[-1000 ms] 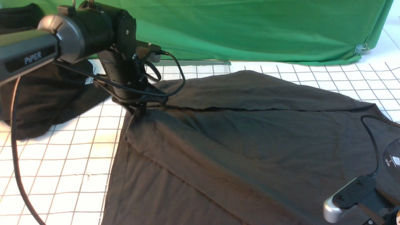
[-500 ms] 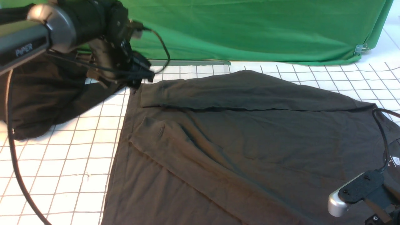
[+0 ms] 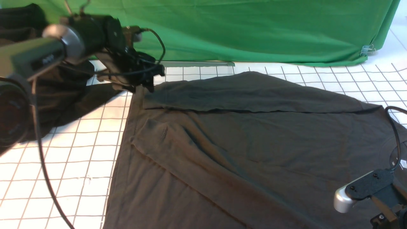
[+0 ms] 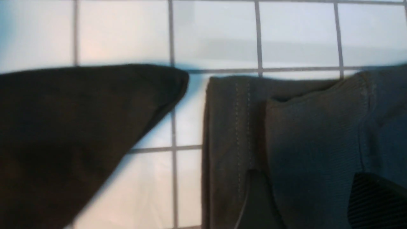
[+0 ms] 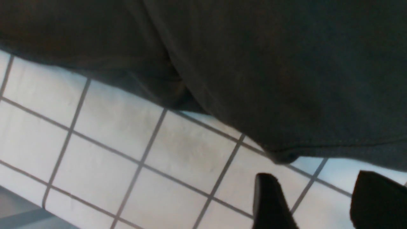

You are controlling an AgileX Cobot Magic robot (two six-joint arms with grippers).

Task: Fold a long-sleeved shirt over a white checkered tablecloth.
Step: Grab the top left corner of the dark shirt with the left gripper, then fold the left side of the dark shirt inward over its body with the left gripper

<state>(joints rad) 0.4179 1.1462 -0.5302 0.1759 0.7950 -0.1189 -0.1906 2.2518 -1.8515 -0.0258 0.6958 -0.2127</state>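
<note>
The dark brownish-grey long-sleeved shirt [image 3: 248, 140] lies spread on the white checkered tablecloth [image 3: 63, 165], both sleeves folded across its body. Its white neck label [image 3: 403, 163] shows at the right edge; the logo is hidden. My left gripper [image 3: 144, 86] hovers at the shirt's far left corner. In the left wrist view this gripper [image 4: 313, 203] is open, with the far sleeve's ribbed cuff [image 4: 318, 136] lying between its fingers [image 4: 256, 200]. My right gripper [image 5: 321, 203] is open over bare tablecloth [image 5: 178, 152], just short of the shirt's edge [image 5: 286, 95].
A black garment heap [image 3: 47, 95] lies at the far left, beside the left arm, and also fills part of the left wrist view [image 4: 63, 143]. A green cloth [image 3: 254, 31] with a clip [image 3: 368, 49] backs the table. The right arm's cable [image 3: 394, 133] loops over the shirt.
The left gripper let go of the near sleeve's cuff and moved back to the shirt's far left corner. The right wrist shifted slightly right and up.
</note>
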